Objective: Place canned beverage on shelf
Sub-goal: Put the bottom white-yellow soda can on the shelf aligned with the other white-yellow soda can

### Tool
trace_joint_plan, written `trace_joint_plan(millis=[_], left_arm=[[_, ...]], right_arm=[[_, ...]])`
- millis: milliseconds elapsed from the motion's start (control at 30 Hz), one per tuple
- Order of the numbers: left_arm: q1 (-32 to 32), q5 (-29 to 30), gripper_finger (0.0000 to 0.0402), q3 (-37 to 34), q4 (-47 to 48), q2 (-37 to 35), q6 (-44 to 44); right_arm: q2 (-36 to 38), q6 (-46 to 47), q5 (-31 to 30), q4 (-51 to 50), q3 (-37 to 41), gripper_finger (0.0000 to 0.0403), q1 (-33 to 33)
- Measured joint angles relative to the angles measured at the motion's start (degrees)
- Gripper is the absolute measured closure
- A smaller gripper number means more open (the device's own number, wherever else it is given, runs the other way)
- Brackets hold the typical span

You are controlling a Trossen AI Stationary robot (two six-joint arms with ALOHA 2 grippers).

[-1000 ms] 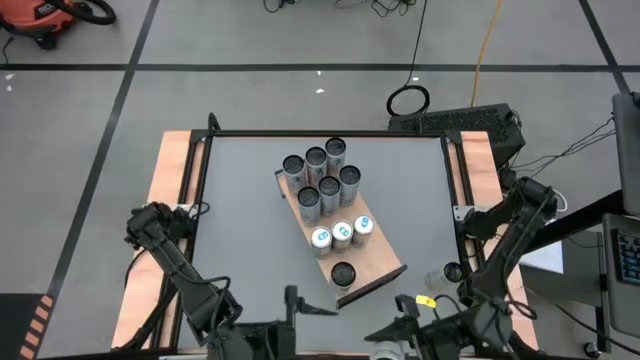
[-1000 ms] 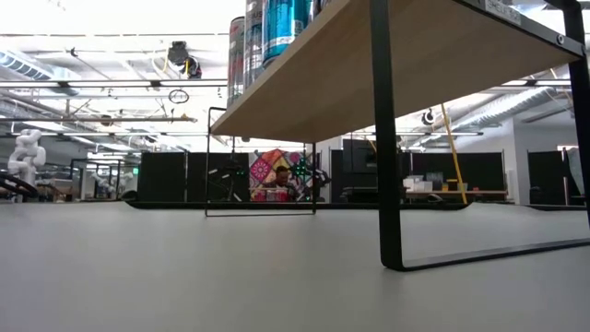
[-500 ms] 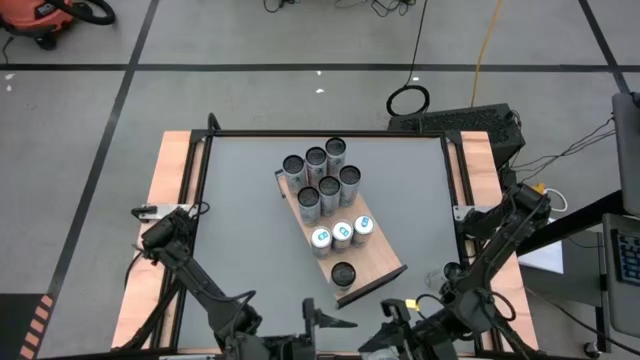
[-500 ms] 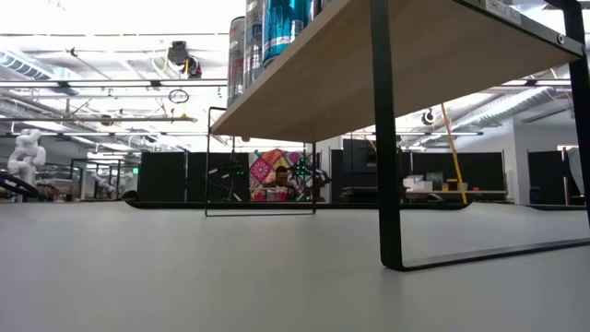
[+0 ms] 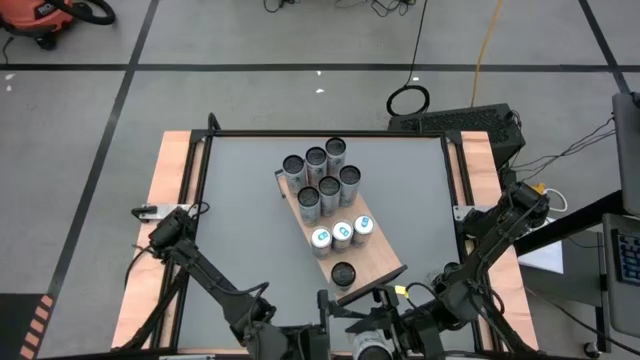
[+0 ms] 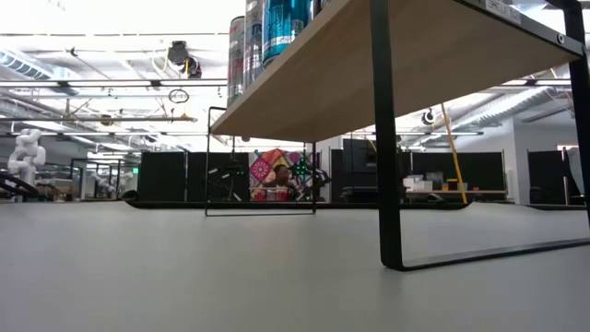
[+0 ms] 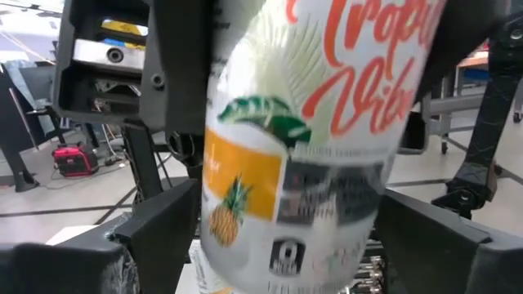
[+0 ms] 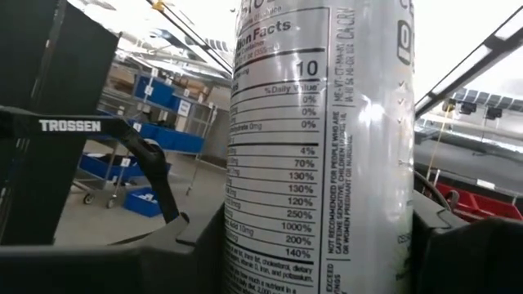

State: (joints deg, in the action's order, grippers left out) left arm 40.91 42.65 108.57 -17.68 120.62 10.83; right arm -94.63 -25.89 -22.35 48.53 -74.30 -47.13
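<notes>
White pineapple-print can (image 7: 302, 139), clamped in the right gripper (image 8: 319, 273) short of the shelf (image 5: 378, 262), could drop if released early: I cannot tell whether the left gripper (image 7: 290, 253) grips it.

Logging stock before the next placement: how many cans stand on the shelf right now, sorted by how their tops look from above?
Silver-rimmed dark-top cans: 6
White-and-blue-top cans: 3
All-black-top can: 1
Total: 10 cans on the shelf
</notes>
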Motion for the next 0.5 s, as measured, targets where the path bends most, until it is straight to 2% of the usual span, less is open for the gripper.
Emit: trace_joint_plan(millis=[267, 500], left_arm=[[-0.29, 0.76, 0.0052, 0.0, -0.39, 0.02, 0.04], [-0.25, 2.01, 0.0131, 0.0, 0.3, 0.02, 0.24]], right_arm=[[0.0, 0.94, -0.02, -0.63, 0.0, 0.0206, 0.61], [-0.01, 1.36, -0.1, -0.79, -0.02, 0.0206, 0.61]])
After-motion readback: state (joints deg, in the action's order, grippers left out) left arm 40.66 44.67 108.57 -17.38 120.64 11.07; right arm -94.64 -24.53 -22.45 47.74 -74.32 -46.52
